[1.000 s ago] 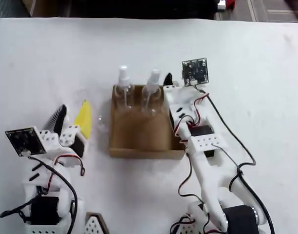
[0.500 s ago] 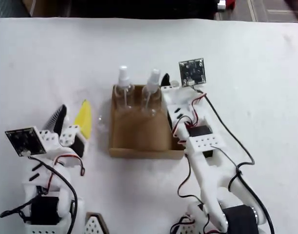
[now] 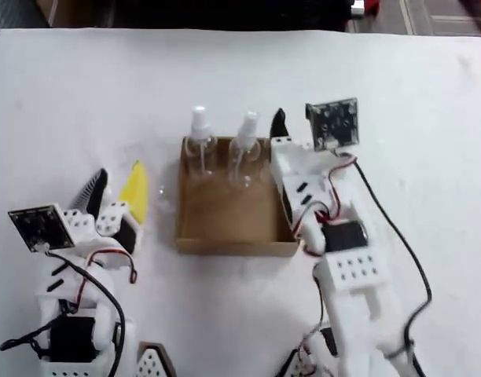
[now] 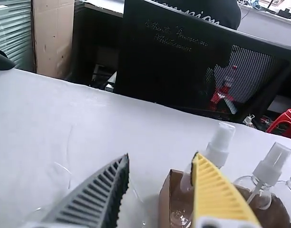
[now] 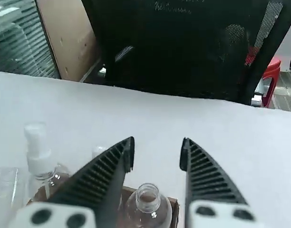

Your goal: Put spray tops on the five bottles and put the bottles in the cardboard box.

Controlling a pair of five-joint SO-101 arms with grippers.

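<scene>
Three bottles that I can count, all standing upright in one cardboard box (image 3: pixel 225 245) in the middle of the table (image 3: pixel 83 86). A capped bottle (image 3: pixel 200 149) and a second capped bottle (image 3: pixel 244 153) have white spray tops on and sit side by side against the box's far wall. The open-necked bottle (image 5: pixel 146 203) has a bare neck and is in the far corner next to the right arm.

The right gripper (image 5: pixel 157 142) hangs over that corner with its jaws about halfway apart. There's nothing between them, and the bare neck shows lower down in the gap. The left gripper (image 4: pixel 160 159) is off to the other side of the box, low near the table. Its grey and yellow fingers are spread wide and it's got hold of nothing either.

From above, the right arm covers the box's near-right edge and hides the open-necked bottle. Past the table there's a black mesh chair (image 5: pixel 183 47) and a red stool (image 5: pixel 274 71).
</scene>
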